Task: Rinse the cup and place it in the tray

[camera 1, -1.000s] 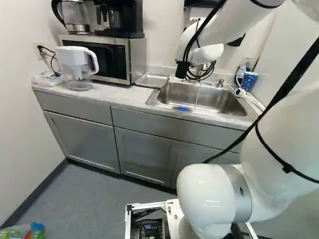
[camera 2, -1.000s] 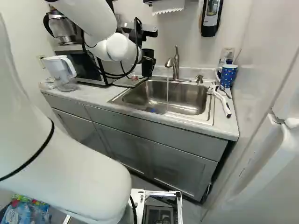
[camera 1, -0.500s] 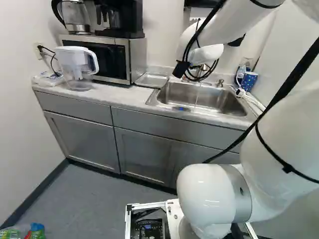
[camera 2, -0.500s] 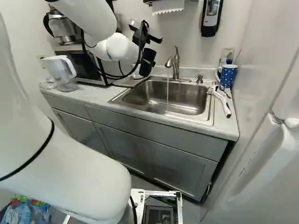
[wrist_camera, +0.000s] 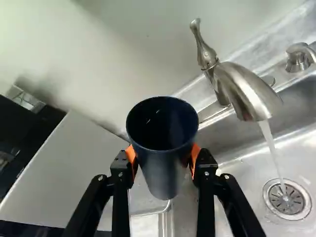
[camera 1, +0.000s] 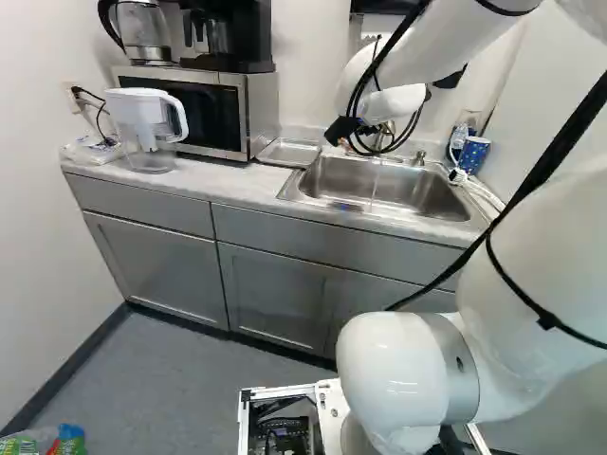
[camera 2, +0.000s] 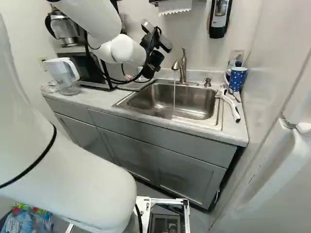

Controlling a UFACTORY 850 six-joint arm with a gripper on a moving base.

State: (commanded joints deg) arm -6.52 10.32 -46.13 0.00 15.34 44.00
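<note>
While water [wrist_camera: 271, 149] falls into the sink [camera 2: 192, 108], the jaws clasp the dark cup [wrist_camera: 163, 170].

Pale worktop [camera 1: 228, 182]: a steel sink [camera 2: 204, 99] is inset toward the right. At left, a microwave [camera 1: 262, 114] and, nearer, a pitcher [camera 1: 149, 121] are placed; a shallow tray [camera 1: 289, 152] is set between microwave and sink. Right of the sink, a blue dotted mug [camera 2: 237, 78] and a brush [camera 2: 230, 103] are noted.

- In my right base view, faucet [camera 2: 183, 68] behind sink [camera 2: 187, 104], mug [camera 2: 237, 80] and brush [camera 2: 230, 106] right of sink.
- Tray [camera 1: 289, 153] on bench [camera 1: 223, 178], between sink and microwave [camera 1: 258, 114].
- Pitcher [camera 1: 147, 118] before microwave, coffee maker [camera 1: 248, 38] on top.
</note>
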